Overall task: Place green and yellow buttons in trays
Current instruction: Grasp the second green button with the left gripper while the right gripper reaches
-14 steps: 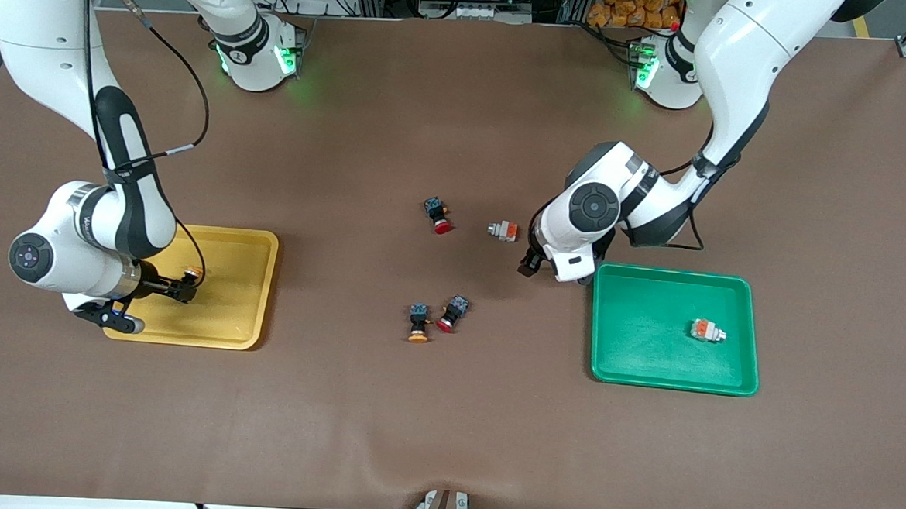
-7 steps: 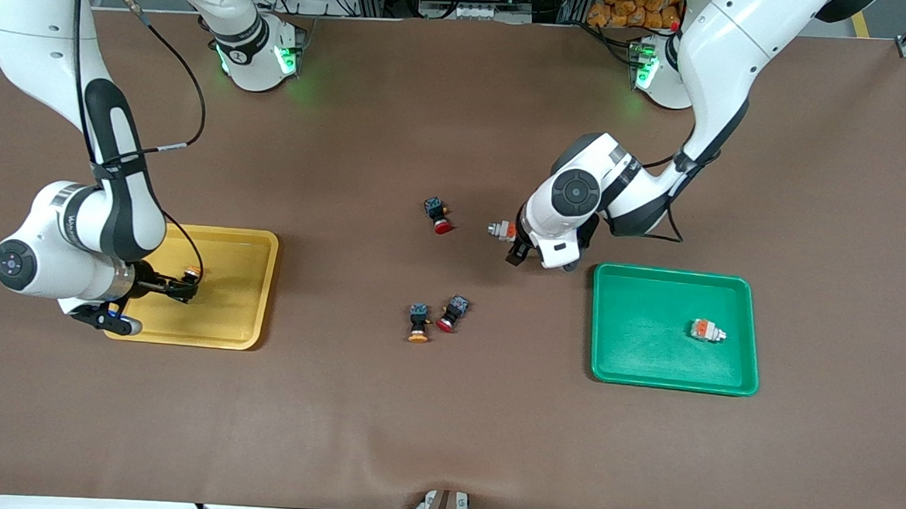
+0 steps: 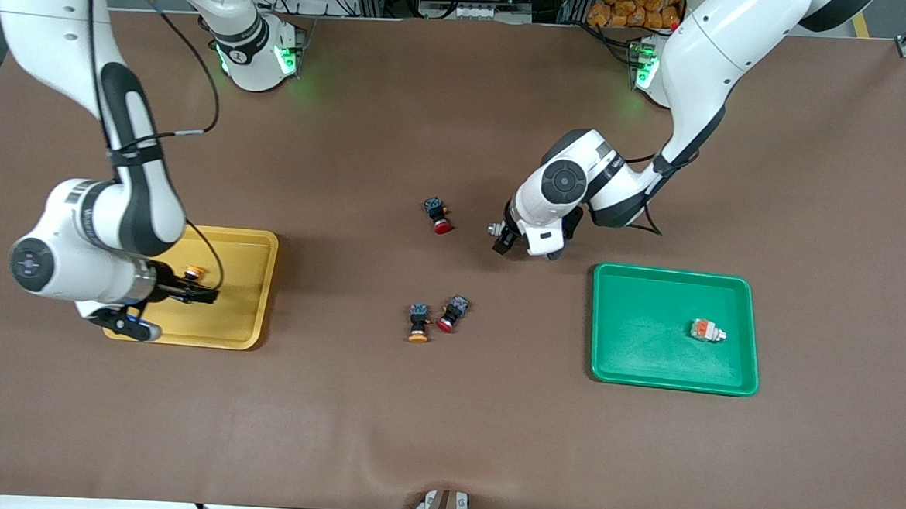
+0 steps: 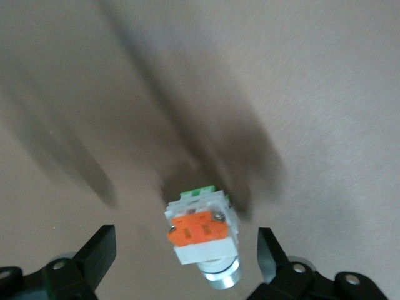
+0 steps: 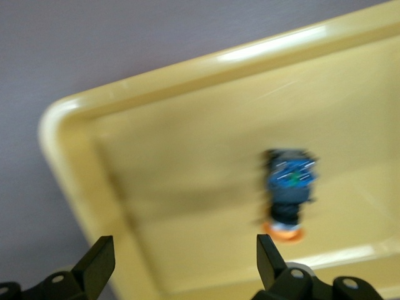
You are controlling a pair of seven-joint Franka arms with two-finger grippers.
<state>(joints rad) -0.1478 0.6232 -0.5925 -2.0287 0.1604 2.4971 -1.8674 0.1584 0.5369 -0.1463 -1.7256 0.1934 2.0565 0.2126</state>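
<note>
Left gripper low over the mat mid-table, jaws wide, nothing held. Whitish-grey button lying on the mat between the spread fingers, orange block up, metal end toward the wrist; no contact to be seen. Mostly hidden under the hand in the front view, only its tip showing. Left arm reaching from its base down toward the middle, elbow bent, wrist pitched toward the mat, just beside the green tray on the side toward the right arm's end.

Second whitish-grey button lying in the green tray.

Right gripper over the yellow tray, jaws wide and empty. Yellow-capped button lying on the tray floor, free of the fingers. Right arm folded low, forearm level above the tray's end.

Another yellow-capped button on the mat, just beside a red-capped button, nearer the camera than the left gripper. Further red-capped button near the left gripper.
</note>
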